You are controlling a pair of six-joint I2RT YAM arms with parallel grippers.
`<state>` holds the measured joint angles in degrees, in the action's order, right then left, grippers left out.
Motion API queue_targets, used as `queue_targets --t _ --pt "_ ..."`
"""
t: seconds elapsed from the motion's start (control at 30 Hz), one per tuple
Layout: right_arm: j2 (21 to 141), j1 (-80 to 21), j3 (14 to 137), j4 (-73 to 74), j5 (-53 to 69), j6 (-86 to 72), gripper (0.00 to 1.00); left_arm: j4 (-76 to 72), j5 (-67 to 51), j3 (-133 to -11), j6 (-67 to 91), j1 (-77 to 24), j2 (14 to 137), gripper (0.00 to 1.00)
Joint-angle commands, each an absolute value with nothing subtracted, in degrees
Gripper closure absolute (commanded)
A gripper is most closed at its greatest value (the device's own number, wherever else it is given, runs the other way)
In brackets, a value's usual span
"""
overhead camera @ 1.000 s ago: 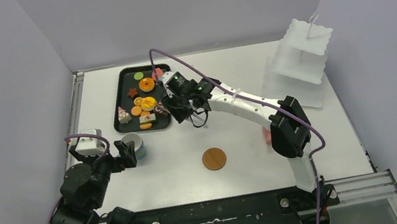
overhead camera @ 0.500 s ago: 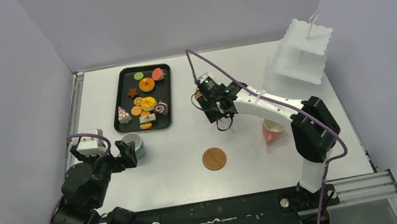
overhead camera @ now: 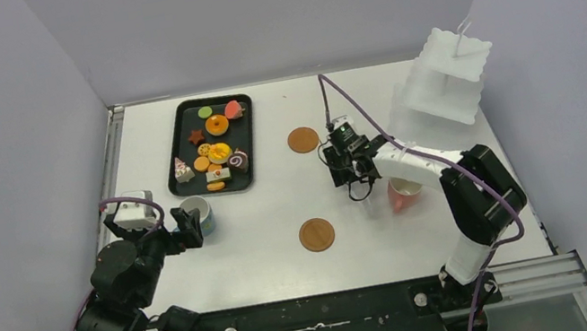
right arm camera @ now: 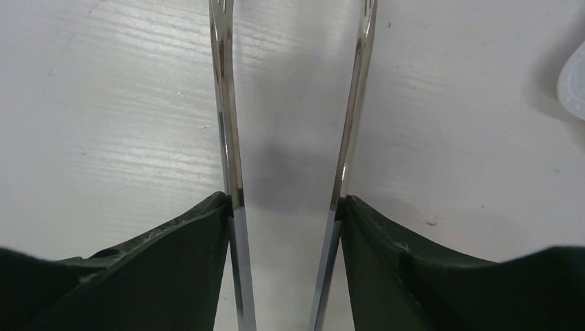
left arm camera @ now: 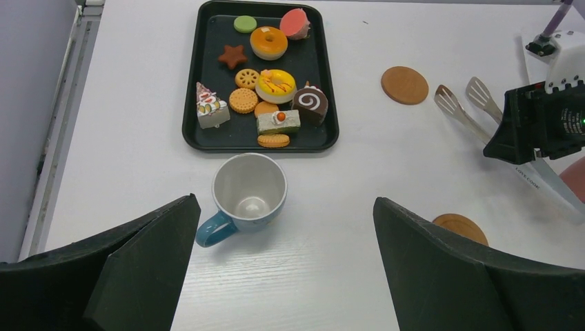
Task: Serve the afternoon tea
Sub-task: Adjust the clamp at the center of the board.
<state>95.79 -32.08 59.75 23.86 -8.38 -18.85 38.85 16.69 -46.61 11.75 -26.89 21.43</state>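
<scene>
The left fingers [left arm camera: 138, 269] are spread wide, holding nothing. The blue cup [left arm camera: 248, 189] stands upright on the desk [left arm camera: 386, 227] between them, just in front of the tray's near edge, with its handle turned left.

The black tray [left arm camera: 330, 103] carries the pastries. A green disc [left arm camera: 244, 23], an orange tart [left arm camera: 268, 42] and a pink piece [left arm camera: 295, 22] lie along its far end. A star cookie [left arm camera: 232, 55], round cookies [left arm camera: 242, 101] and a yellow tart [left arm camera: 275, 84] sit in the middle. A cake slice [left arm camera: 209, 109], a green-topped slice [left arm camera: 279, 122] and the chocolate swirl roll [left arm camera: 310, 107] lie near the front.

Right of the tray lies a brown coaster [overhead camera: 303, 139]. A second coaster [overhead camera: 317, 234] lies well in front of the tray.

Farther right, the right fingers [right arm camera: 172, 276] pinch the metal tongs [left arm camera: 462, 107] by their two arms, whose tips stand apart and empty. The pink cup [overhead camera: 404, 193] sits beyond, partly behind the arm. A white tiered stand [overhead camera: 447, 75] is farthest from the tray.
</scene>
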Motion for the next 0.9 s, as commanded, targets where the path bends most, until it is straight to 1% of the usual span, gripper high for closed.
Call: queue_targets --t 0.0,0.27,0.37,0.43,0.67,0.87 --pt "96.96 -31.20 59.23 16.60 -7.24 -19.54 0.43 36.01 16.04 -47.02 11.16 -26.50 21.77 0.03" --pt "98.00 -31.19 57.40 16.15 -6.55 -17.87 0.31 35.97 15.95 -47.01 11.16 -26.49 21.96 0.03" --pt "97.64 -31.35 56.95 16.90 -6.82 -17.62 0.23 36.05 16.08 -47.01 11.16 -26.50 21.84 0.03" --pt "97.18 -31.69 56.39 17.08 -7.20 -17.71 0.20 36.04 16.04 -47.02 11.16 -26.48 21.80 0.03" --pt "96.23 -33.27 53.59 17.57 -9.68 -18.88 0.23 36.03 15.93 -47.02 11.16 -26.47 21.78 0.03" --pt "97.29 -33.22 52.66 16.15 -9.01 -19.78 0.33 36.02 15.86 -46.98 11.16 -26.46 21.58 0.03"
